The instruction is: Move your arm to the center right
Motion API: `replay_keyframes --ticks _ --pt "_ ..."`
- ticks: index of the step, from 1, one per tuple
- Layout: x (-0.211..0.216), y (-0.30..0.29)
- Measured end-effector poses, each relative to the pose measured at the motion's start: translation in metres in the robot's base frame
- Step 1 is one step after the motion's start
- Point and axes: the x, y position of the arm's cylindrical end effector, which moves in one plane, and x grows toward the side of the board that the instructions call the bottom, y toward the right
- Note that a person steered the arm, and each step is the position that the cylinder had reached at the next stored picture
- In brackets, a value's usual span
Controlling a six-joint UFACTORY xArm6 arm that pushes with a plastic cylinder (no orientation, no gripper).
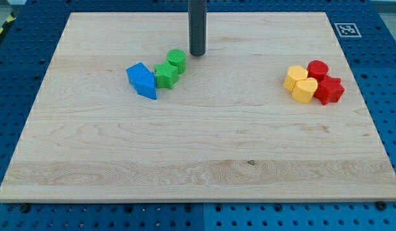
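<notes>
My tip (197,54) stands on the wooden board (198,154) in the upper middle of the view, just to the right of the green cylinder (176,59). A green star block (166,74) lies below-left of the cylinder, touching it. Two blue blocks (142,80) sit together left of the green star. At the view's right, two yellow blocks (300,84) touch a red cylinder (318,69) and a red star block (329,90). The tip is far to the left of that cluster.
A black-and-white marker tag (346,29) sits at the board's top right corner. The blue perforated table (11,77) surrounds the board on all sides.
</notes>
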Motion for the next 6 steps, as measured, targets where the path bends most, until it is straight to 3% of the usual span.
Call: replay_keyframes --ticks 1,4,5,6 --pt "-0.002 0.040" --pt "0.005 0.264" --pt "0.058 0.288" --pt "0.078 0.264"
